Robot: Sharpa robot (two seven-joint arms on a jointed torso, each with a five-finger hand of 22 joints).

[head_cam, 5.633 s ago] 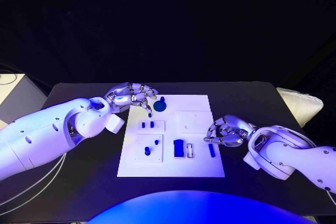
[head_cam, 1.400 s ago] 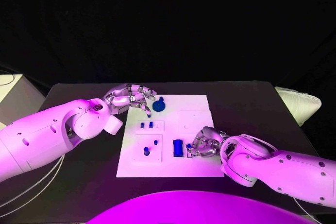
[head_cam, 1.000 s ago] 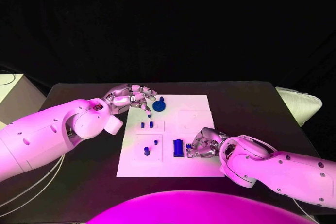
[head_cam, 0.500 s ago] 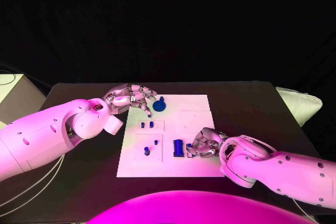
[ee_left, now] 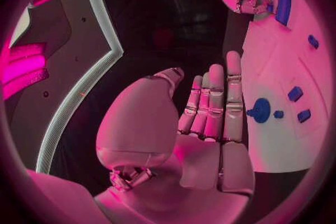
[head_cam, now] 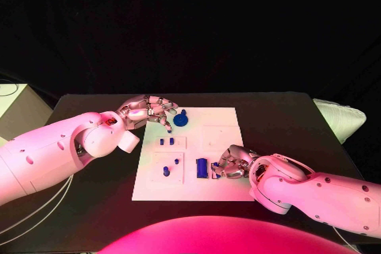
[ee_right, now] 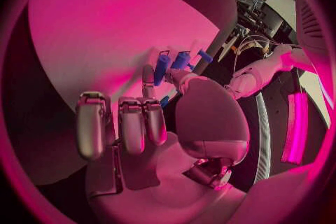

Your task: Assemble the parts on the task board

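The right hand [head_cam: 231, 167] sits over the near right part of the task board [head_cam: 224, 190], fingers curled down around a small blue part [head_cam: 214, 167] just beside the larger blue block [head_cam: 201, 167]; the right wrist view shows the fingertips [ee_right: 148, 75] against a slim blue piece [ee_right: 162, 66], but whether it is truly pinched or only touched I cannot tell. To do this step well, the hand should keep the piece upright, line it up squarely with its slot before pressing, and push straight down without nudging the block next to it. The left hand [head_cam: 149, 110] hovers over the board's far left corner, fingers spread and holding nothing, with the round blue disc [head_cam: 181, 120] just beyond its fingertips; it could steady the board there if the plate slides. Between the two hands lie a pair of small blue pegs [head_cam: 166, 141] and two more blue bits [head_cam: 169, 168] nearer the robot. The board lies flat on the black table [head_cam: 286, 116], against a dark backdrop, with a pale cushion-like thing [head_cam: 341, 117] off past the right arm.
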